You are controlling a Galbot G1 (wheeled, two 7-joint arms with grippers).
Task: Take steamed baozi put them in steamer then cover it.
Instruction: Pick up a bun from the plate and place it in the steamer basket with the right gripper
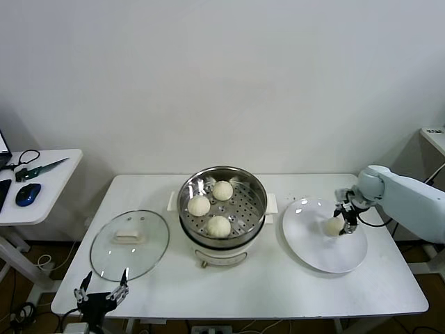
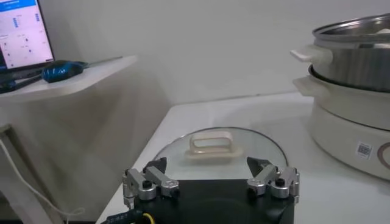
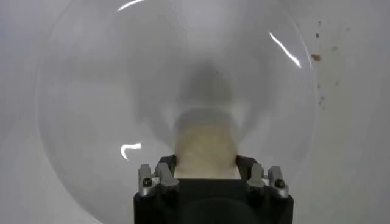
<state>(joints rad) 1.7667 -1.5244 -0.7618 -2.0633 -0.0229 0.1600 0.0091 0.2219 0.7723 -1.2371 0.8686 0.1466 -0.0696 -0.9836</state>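
Three steamed baozi (image 1: 222, 191) lie on the perforated tray of the steamer (image 1: 259, 209) at the table's middle; its steel pot (image 2: 353, 67) also shows in the left wrist view. A fourth cream-white baozi (image 1: 335, 225) (image 3: 206, 146) sits on the white plate (image 1: 323, 243) (image 3: 91, 91) to the right. My right gripper (image 1: 344, 221) (image 3: 206, 163) is down on the plate, its fingers pressed against both sides of that bun. The glass cover (image 1: 130, 243) (image 2: 183, 158) lies flat left of the steamer. My left gripper (image 1: 101, 287) (image 2: 207, 167) hangs open at the front edge, just short of the cover.
A white side table (image 1: 49, 188) at the left carries a blue mouse (image 1: 28, 194), a cable and a laptop (image 2: 21, 33). Another white surface (image 1: 434, 136) stands at the far right. The steamer's side handles (image 1: 271, 203) stick out towards the cover and the plate.
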